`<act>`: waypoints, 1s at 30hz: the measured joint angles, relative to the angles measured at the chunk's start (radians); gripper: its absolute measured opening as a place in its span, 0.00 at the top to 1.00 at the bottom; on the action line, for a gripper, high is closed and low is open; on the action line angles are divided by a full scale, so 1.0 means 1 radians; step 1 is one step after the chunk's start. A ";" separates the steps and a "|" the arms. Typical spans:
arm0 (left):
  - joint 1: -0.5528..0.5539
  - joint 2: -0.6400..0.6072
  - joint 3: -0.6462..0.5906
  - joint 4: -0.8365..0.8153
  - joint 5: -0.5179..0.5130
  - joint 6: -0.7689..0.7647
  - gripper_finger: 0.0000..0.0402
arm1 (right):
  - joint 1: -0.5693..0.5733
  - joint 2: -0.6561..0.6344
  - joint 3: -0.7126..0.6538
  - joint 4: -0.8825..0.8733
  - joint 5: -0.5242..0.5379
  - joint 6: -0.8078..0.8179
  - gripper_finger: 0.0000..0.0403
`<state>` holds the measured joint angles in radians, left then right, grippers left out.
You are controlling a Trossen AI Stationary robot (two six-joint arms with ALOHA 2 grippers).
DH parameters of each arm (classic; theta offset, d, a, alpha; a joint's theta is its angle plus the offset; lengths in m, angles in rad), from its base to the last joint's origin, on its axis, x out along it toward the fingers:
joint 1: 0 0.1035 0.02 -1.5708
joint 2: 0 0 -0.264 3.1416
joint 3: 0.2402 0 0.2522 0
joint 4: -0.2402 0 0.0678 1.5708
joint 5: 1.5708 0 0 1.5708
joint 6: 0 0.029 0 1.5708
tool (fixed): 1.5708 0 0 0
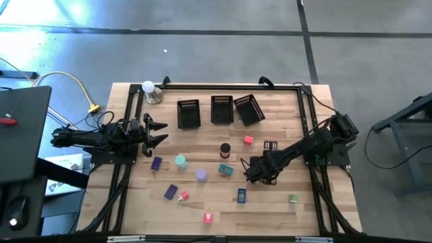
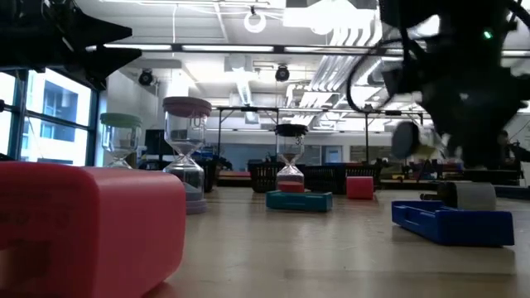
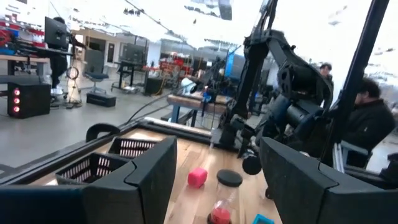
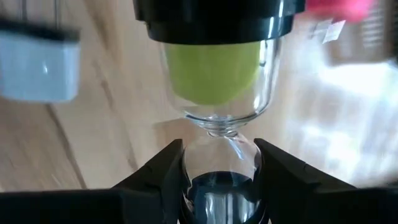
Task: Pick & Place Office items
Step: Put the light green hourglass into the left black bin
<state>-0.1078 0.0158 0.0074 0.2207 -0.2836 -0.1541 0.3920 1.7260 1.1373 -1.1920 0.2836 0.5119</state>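
My right gripper (image 1: 246, 169) is at mid-table, shut on a small hourglass (image 4: 214, 74) with a black cap and yellow-green sand. In the low view the gripper (image 2: 443, 116) hangs above the table. My left gripper (image 1: 156, 132) is open and empty at the table's left side; its own view (image 3: 217, 186) looks across the table. Loose items lie on the wood: a purple block (image 1: 156, 163), a teal cylinder (image 1: 181, 160), a purple cylinder (image 1: 201, 175), a teal block (image 1: 226, 170), a black-capped hourglass with red sand (image 1: 225, 148), a pink block (image 1: 248, 140) and a blue block (image 1: 241, 195). My right gripper pinches the hourglass between its two fingers, on the glass bulb (image 4: 217, 177) farther from the black cap, just past the narrow waist (image 4: 217, 132). The hourglass sticks out sideways across the fingers, its black cap (image 4: 214, 18) nearest the wrist camera. It appears lifted clear of the table.
Three black mesh baskets (image 1: 188, 113) (image 1: 222, 109) (image 1: 249, 109) stand along the far edge; a white ball on a metal base (image 1: 148, 88) sits at the far left. More pieces lie near the front: purple (image 1: 171, 192), pink (image 1: 208, 217), green (image 1: 293, 198). People show in the room behind (image 3: 373, 118).
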 joint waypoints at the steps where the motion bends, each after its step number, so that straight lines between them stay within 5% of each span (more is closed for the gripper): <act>1: 0.000 0.000 0.000 0.016 0.000 -0.019 0.44 | 0.000 -0.001 0.028 -0.014 0.020 0.007 0.61; 7: 0.000 0.000 0.000 0.065 0.000 -0.090 0.44 | 0.001 -0.003 0.176 0.071 0.191 0.034 0.61; 12: 0.000 0.000 0.000 0.073 0.070 0.016 0.44 | -0.005 -0.003 0.238 0.303 0.283 -0.090 0.61; 17: -0.001 0.000 0.021 0.073 0.140 0.042 0.41 | -0.024 -0.003 0.245 0.568 0.270 -0.246 0.60; 22: -0.024 0.052 0.061 0.081 0.274 -0.003 0.27 | -0.043 -0.003 0.245 0.715 0.254 -0.344 0.60; 30: -0.103 0.386 0.091 0.370 0.224 0.132 0.18 | -0.079 -0.003 0.245 0.859 0.177 -0.380 0.60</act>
<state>-0.2112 0.4018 0.0985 0.5907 -0.0601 -0.0224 0.3125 1.7226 1.3827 -0.3335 0.4603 0.1315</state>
